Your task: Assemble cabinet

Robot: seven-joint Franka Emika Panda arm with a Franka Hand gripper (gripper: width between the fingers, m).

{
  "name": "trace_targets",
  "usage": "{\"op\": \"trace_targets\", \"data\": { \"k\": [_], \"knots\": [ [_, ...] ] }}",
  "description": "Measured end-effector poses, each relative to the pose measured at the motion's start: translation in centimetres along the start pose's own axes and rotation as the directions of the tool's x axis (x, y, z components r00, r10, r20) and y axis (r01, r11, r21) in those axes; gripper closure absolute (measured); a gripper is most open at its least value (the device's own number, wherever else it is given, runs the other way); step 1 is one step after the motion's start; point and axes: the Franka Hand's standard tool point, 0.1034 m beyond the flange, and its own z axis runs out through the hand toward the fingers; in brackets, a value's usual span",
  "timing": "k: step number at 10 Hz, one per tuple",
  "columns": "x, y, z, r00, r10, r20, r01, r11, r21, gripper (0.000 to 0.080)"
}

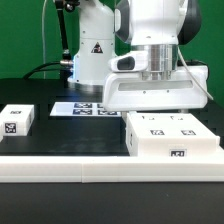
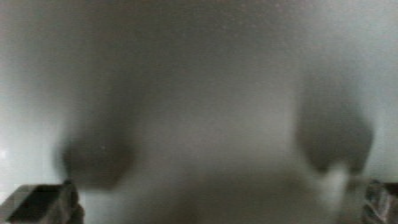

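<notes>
The cabinet's white box body (image 1: 170, 138) lies at the exterior view's right, with small square tags on its top and front. My gripper (image 1: 160, 110) hangs straight down just behind its back edge, the wide white hand close above it; the fingertips are hard to make out there. In the wrist view a blurred white surface (image 2: 196, 90) fills the picture. The dark fingers (image 2: 39, 205) sit far out at both edges, so the gripper (image 2: 210, 208) stands open with nothing visibly clamped. A smaller white cabinet panel (image 1: 18, 120) with a tag lies at the exterior view's left.
The marker board (image 1: 85, 107) lies flat on the black table behind the parts. A long low white border rail (image 1: 100, 172) runs along the front. The robot base (image 1: 90, 50) with cables stands at the back.
</notes>
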Motion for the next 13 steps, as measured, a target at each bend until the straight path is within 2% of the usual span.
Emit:
{"op": "trace_targets", "data": {
  "k": [2,7,9,13],
  "knots": [
    [0.0,0.0,0.0,1.0,0.0,0.0,0.0,1.0,0.0,0.0002],
    [2.4,-0.1,-0.1,1.0,-0.001,-0.026,0.001,1.0,0.003,0.0002],
    [2.2,0.4,-0.1,1.0,-0.025,-0.015,0.025,1.0,0.0,0.0002],
    [2.2,0.3,-0.1,0.999,-0.029,-0.016,0.029,1.0,0.0,0.0002]
  ]
}}
